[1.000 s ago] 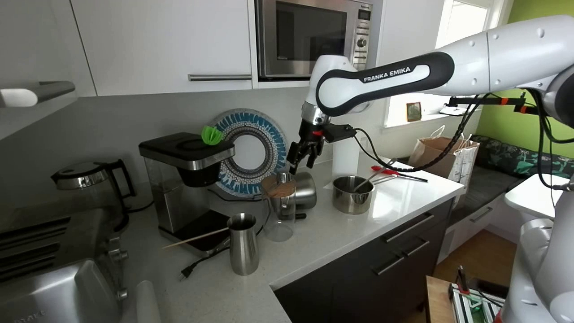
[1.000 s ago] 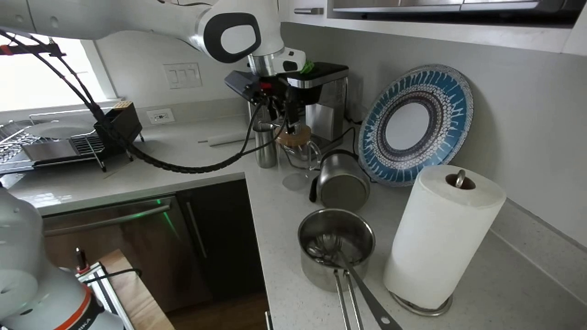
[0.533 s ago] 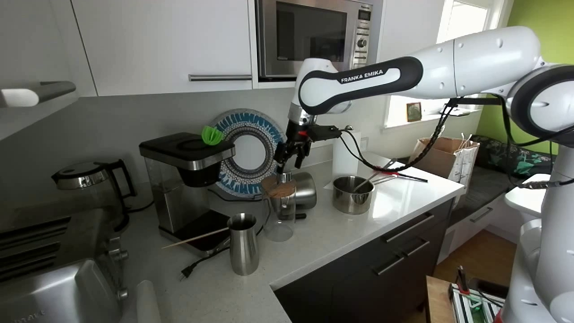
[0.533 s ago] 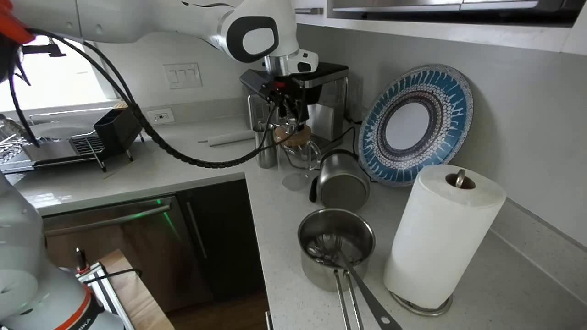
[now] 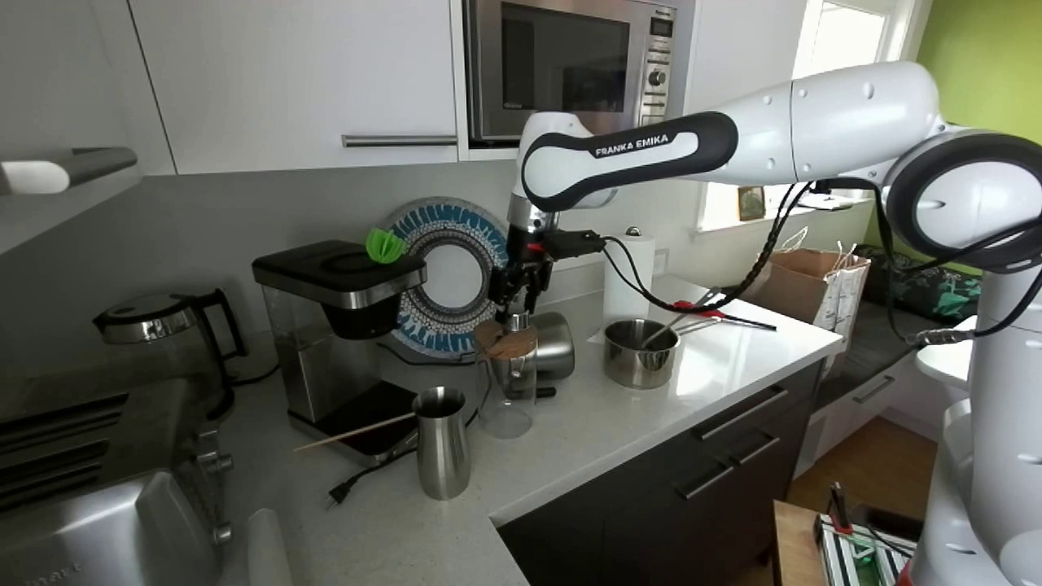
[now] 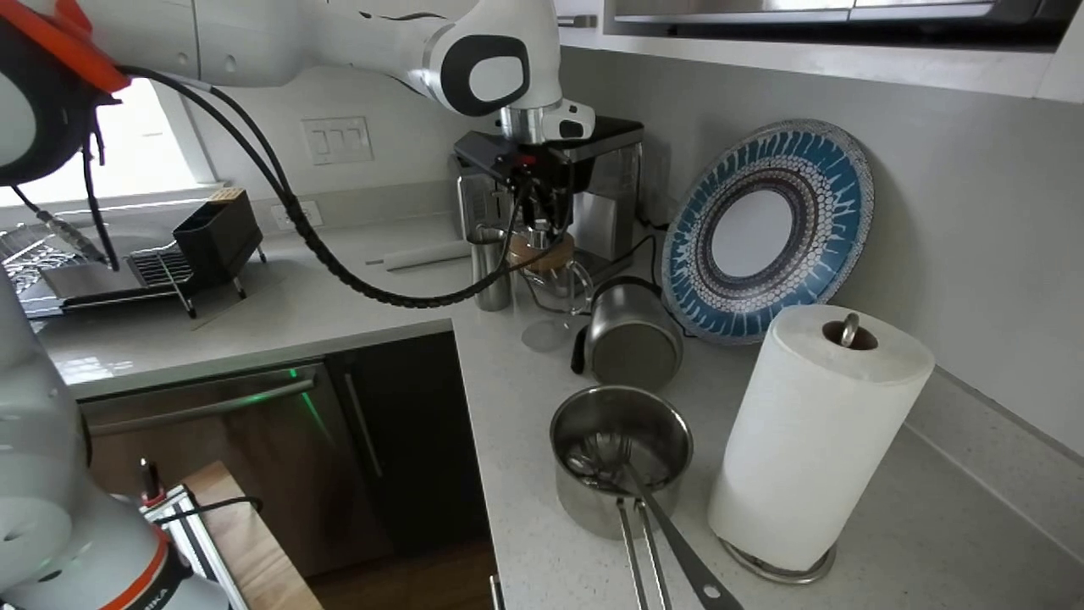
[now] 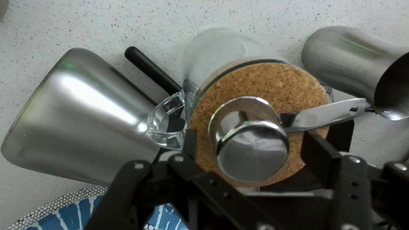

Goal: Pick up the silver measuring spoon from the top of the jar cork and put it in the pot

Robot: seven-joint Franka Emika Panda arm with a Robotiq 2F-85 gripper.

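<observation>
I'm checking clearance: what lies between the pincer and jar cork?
An exterior view shows the silver measuring spoon on the jar cork, beneath the pincer.

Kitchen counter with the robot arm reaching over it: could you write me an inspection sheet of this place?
Surface: pale, speckled counter.
Job's things: measuring spoon rests on the cork of a glass jar, its handle past the edge; pot stands upright, a long-handled utensil leaning in it.
Clutter: steel jug on its side, tall steel cup, coffee maker, toaster, paper towels.
Gripper: open, one jaw on each side of the spoon in the wrist view, gaps showing.
Cables: black cable hangs in a loop from the arm; a loose plug lies on the counter.
Surroundings: microwave above, paper bag beyond the counter, dish rack.
</observation>
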